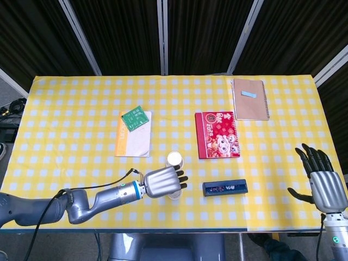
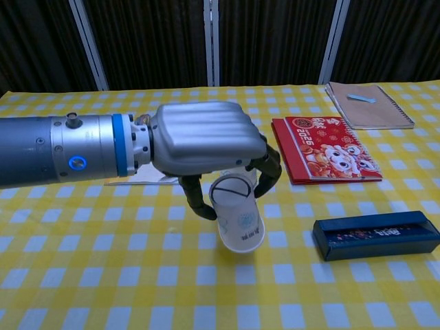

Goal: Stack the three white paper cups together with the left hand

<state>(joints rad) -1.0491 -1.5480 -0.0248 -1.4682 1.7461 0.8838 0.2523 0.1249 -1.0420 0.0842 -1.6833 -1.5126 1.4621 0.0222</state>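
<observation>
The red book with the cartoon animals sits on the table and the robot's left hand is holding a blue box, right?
Not quite. The red book does lie on the table, but the left hand is holding a white paper cup, tilted, not the blue box. The box lies untouched on the table to the side. The chest view shows this best.

Yellow-checked table with red booklet, brown notebook, dark blue box, white cup.
</observation>
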